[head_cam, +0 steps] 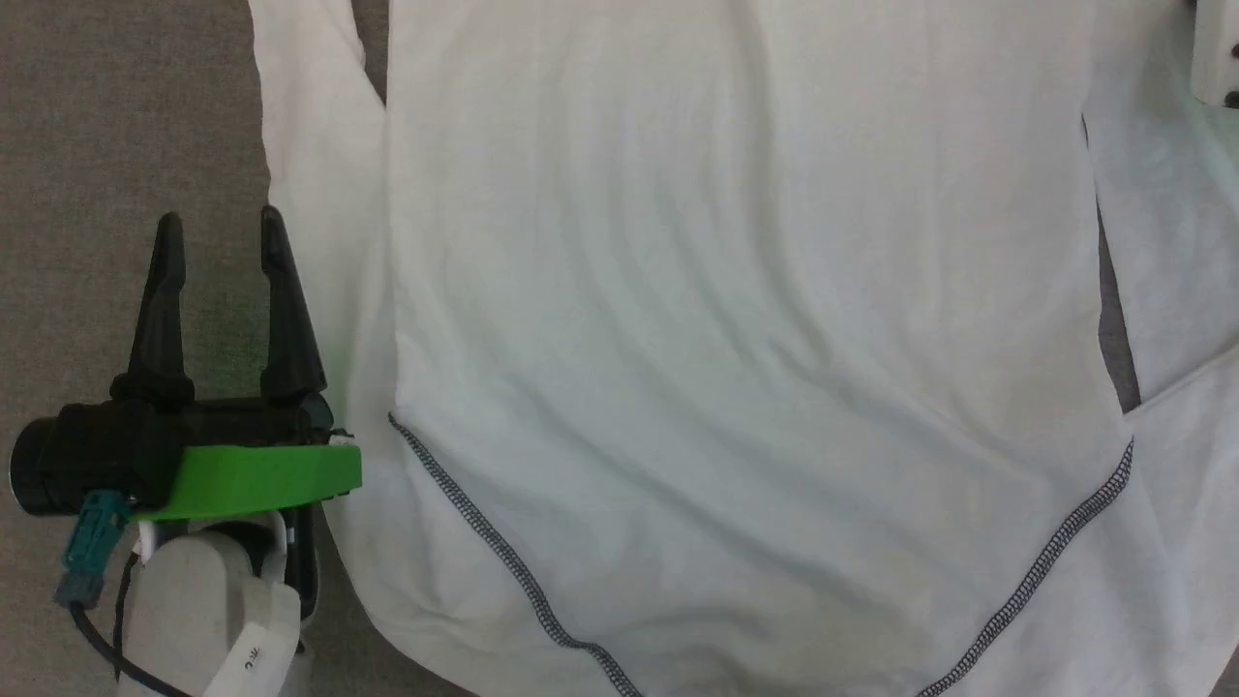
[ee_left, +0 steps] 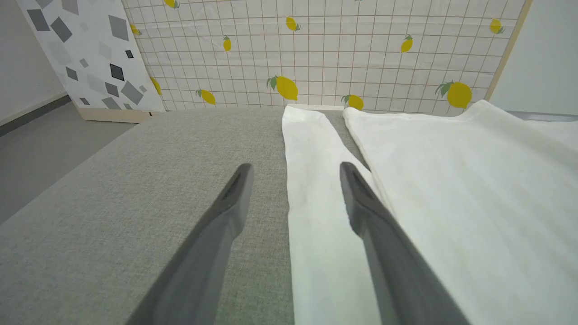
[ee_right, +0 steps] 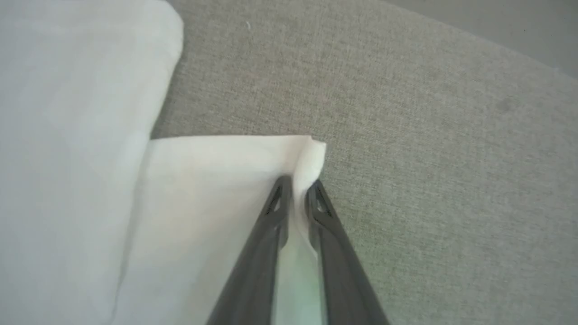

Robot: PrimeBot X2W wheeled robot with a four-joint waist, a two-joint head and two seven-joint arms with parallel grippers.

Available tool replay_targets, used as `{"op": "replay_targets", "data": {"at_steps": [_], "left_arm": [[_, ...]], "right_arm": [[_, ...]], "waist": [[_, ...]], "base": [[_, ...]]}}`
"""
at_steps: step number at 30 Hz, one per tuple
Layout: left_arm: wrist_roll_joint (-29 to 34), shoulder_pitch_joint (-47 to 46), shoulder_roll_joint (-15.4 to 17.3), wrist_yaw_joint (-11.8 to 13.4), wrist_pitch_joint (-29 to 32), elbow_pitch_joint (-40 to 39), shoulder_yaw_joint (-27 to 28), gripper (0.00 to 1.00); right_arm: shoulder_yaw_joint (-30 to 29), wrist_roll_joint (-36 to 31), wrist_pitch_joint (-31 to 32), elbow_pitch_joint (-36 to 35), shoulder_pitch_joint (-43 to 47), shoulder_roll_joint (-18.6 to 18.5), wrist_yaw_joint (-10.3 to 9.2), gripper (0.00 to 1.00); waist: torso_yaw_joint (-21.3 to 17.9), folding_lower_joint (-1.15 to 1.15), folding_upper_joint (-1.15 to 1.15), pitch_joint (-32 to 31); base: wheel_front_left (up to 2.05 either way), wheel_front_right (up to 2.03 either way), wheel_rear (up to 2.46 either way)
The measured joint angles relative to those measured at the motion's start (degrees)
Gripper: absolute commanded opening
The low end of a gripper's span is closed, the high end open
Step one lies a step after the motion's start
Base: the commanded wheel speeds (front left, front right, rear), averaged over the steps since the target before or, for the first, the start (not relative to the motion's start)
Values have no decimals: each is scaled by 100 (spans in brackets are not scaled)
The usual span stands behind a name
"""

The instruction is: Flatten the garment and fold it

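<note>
The large white thin-knit shirt with dark grey zigzag seams (head_cam: 736,319) lies spread on the grey woven surface (head_cam: 116,126). The left gripper (head_cam: 221,218) holds its fingers spread, straddling the outer edge of a sleeve (ee_left: 311,189); bare surface lies open to its left. The right gripper (ee_right: 300,180) pinches a shirt corner, with bare surface beyond it. A lemon-printed grid panel (ee_left: 316,49) stands past the surface's far edge.

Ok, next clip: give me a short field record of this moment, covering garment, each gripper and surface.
garment: white, spread mostly flat, light wrinkles, not yet folded
left gripper: open, empty, at the sleeve edge
right gripper: shut on a garment corner
surface: grey fabric
backdrop: lemon-print grid panel
</note>
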Motion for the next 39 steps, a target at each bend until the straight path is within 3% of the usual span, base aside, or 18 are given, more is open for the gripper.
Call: {"op": "replay_targets", "data": {"at_steps": [6,13,18,22,31,39], "left_arm": [[18,26,-62,-4,0,81,125,100],[23,496,-138,0,-1,127,322,100],[22,820,-156,1,-1,115,397,100],[21,982,-170,5,-1,100,433,100],[4,1392,-200,96,-1,93,471,100],[-37,1706,-214,158,-1,44,526,100]], "right_arm": [[-592,557,-511,-285,708,-219,0,0],[-2076,827,-693,-700,2169,-809,0,0],[-3194,777,-788,-862,3064,-848,0,0],[-3572,653,-821,-1004,3478,-838,0,0],[-3279,798,-700,-2183,4481,-815,0,0],[-1596,1604,-356,-4106,5118,-561,0,0]], "waist": [[-26,0,0,-318],[-167,-1,0,-1005],[-321,-1,0,-1512],[-443,-1,0,-1847],[-636,-1,0,-2555],[-733,-1,0,-2990]], "base": [[0,0,0],[0,0,0],[0,0,0],[0,0,0],[0,0,0],[0,0,0]]}}
